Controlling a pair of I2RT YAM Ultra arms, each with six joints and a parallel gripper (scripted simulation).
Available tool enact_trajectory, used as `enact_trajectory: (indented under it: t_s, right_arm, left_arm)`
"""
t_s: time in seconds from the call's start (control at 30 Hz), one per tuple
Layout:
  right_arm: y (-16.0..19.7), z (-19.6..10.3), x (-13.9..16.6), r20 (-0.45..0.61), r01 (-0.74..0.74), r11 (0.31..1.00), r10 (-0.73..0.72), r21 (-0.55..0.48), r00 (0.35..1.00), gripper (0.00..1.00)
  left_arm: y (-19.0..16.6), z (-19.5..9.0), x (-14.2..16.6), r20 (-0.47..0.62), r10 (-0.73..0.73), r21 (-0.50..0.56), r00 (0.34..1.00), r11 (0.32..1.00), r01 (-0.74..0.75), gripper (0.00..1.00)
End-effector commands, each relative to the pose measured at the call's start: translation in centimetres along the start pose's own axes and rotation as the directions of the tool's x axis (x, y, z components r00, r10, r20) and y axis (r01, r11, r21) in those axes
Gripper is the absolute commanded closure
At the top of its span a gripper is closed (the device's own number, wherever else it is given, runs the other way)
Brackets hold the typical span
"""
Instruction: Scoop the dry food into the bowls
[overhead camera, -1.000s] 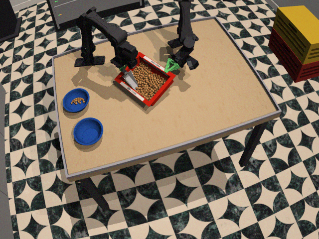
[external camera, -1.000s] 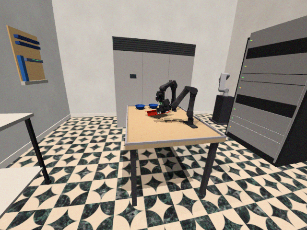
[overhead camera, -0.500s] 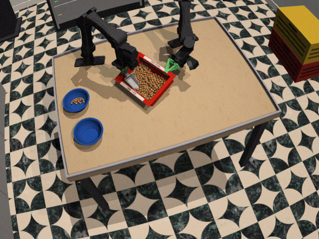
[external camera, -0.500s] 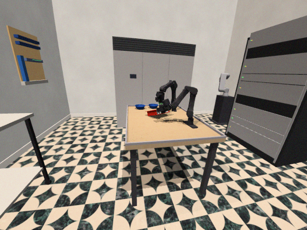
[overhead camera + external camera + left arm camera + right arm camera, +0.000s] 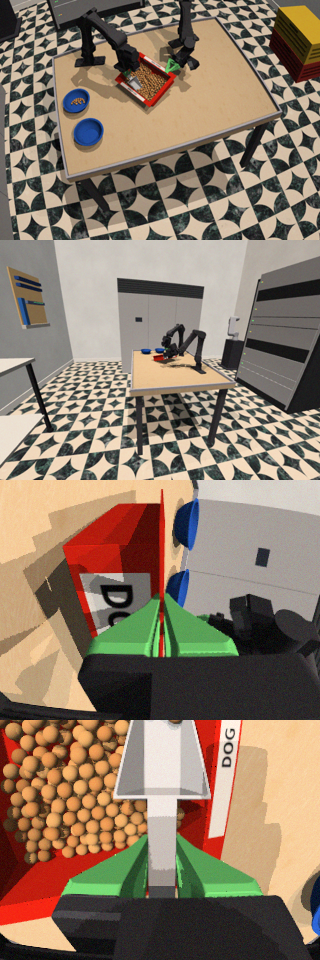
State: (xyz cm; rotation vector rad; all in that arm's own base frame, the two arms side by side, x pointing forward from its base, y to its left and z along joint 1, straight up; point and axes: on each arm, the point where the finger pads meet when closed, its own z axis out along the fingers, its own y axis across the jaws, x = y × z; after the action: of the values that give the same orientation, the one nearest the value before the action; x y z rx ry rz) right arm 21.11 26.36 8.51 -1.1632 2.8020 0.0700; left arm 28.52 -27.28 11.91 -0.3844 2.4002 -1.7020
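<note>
The red box (image 5: 165,87) (image 5: 158,358) of round brown food looks tilted, one side off the table. My left gripper (image 5: 167,70) (image 5: 161,600) is shut on its thin wall at a corner. My right gripper (image 5: 127,73) (image 5: 162,841) is shut on the grey handle of the scoop (image 5: 134,83) (image 5: 162,767). The scoop's pan is inside the box beside the labelled wall; a piece shows at its front, and the rest of the pan is partly cut off in the right wrist view. One blue bowl (image 5: 67,96) holds several pieces. The other blue bowl (image 5: 88,131) looks empty.
The table (image 5: 206,85) has a raised grey edge (image 5: 170,149). Both bowls stand near its left edge in the top view. The two arms reach in from the same long side, close together over the box.
</note>
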Motion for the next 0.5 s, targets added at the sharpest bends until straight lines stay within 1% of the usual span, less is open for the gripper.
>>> enact_trajectory:
  t_s: [0.0,0.03,0.07,0.13,0.2,0.33,0.47]
  right_arm:
    - [-0.2,-1.5,-1.8,0.1,0.002,1.0,-0.001,-0.005,0.995,1.0]
    - [-0.2,-1.5,-1.8,0.1,0.002,1.0,-0.001,-0.005,0.995,1.0]
    - [-0.1,-0.7,-2.0,0.112,0.006,1.0,-0.006,-0.001,0.994,1.0]
    - [-0.4,-0.8,-2.4,0.132,-0.004,1.0,0.004,-0.001,0.991,1.0]
    - [0.1,-1.0,-3.0,0.157,0.008,1.0,-0.007,-0.008,0.988,1.0]
    - [-0.2,1.0,-3.3,0.142,0.002,1.0,-0.001,-0.003,0.99,1.0]
    - [-0.2,1.7,-3.7,0.156,0.002,1.0,-0.002,-0.002,0.988,1.0]
  left_arm:
    - [-4.3,-0.6,-0.9,0.032,0.105,0.096,0.994,0.99,-0.107,1.0]
    - [-4.3,-0.6,-0.9,0.032,0.105,0.096,0.994,0.99,-0.107,1.0]
    - [-4.3,-0.6,-0.9,0.032,0.105,0.096,0.994,0.99,-0.107,1.0]
    - [-4.3,-0.6,-0.9,0.032,0.105,0.096,0.994,0.99,-0.107,1.0]
    - [-4.3,-0.6,-0.9,0.032,0.105,0.096,0.994,0.99,-0.107,1.0]
    - [-4.3,-0.6,-0.9,0.032,0.105,0.096,0.994,0.99,-0.107,1.0]
    - [-4.3,-0.6,-0.9,0.032,0.105,0.096,0.994,0.99,-0.107,1.0]
